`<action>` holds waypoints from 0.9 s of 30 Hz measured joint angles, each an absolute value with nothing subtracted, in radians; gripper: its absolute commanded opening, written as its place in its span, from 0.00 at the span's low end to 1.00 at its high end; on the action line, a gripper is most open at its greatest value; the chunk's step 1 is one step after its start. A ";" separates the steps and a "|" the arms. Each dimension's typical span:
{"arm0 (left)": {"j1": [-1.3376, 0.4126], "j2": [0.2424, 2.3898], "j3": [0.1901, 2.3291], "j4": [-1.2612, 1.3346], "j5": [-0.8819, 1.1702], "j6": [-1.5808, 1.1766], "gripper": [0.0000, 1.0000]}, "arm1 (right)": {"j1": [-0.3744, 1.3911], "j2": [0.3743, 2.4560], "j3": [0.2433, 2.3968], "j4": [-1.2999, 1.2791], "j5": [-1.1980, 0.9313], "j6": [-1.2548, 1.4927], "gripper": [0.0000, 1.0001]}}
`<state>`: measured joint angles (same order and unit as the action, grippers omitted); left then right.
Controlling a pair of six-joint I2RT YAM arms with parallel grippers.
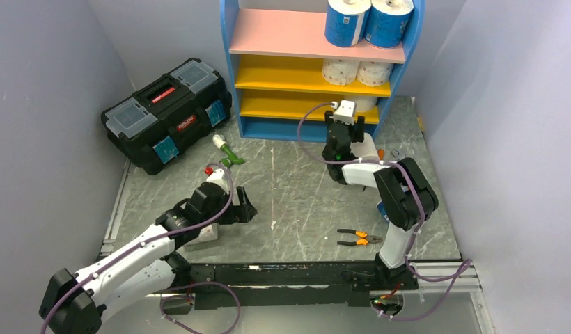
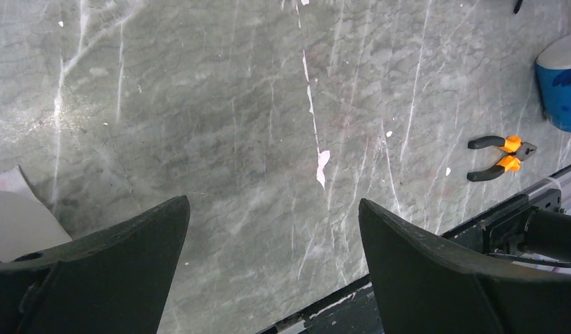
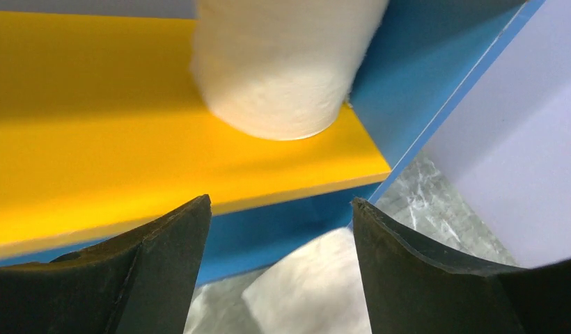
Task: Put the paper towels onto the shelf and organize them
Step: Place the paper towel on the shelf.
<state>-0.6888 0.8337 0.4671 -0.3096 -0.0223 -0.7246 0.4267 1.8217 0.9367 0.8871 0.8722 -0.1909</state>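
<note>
My right gripper [image 3: 280, 202] is up at the shelf [image 1: 228, 42], which stands at the far edge of the worktop [image 1: 290, 188]. Its jaws are spread apart, with nothing caught between them. Just past my fingertips a plain white roll [image 3: 283, 62] stands upright on the lower yellow board [image 3: 95, 104], at its right end, close to the blue side wall [image 3: 408, 76]. Below that board a second white roll [image 3: 314, 292] lies on the worktop in front of the shelf's right end.

Higher up, two white rolls [image 1: 358, 71] sit side by side at the right end of the upper yellow board [image 1: 283, 73]. Two blue-wrapped rolls [image 1: 370, 21] stand together at the right end of the pink top board [image 1: 283, 35].

My left gripper [image 2: 274, 202] hangs over bare worktop toward the near left corner, jaws wide and empty. What looks like another white roll [image 1: 202, 236] sits just beside it on its left. A single blue-wrapped roll [image 2: 561, 90] shows at the right edge of my left wrist view. Orange-handled pliers [image 2: 502, 156] lie close to the near edge, and a black toolbox [image 1: 168, 115] sits in the far left corner.
</note>
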 measured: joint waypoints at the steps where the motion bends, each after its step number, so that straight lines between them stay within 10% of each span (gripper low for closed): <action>1: -0.689 0.819 0.460 -0.308 -0.022 -0.727 0.98 | 0.448 1.811 0.928 0.892 0.880 -0.197 0.77; 20: -0.689 0.617 0.389 -0.327 -0.038 -0.782 0.98 | 0.772 1.419 0.862 0.174 0.835 0.371 0.77; 27: -0.689 0.621 0.364 -0.294 -0.043 -0.810 0.98 | 0.743 1.070 0.496 0.046 0.633 0.640 0.83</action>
<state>-0.6888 0.6212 0.3641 -0.2939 -0.0425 -0.8101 0.7425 1.0702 0.4965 0.0456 0.6327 0.6395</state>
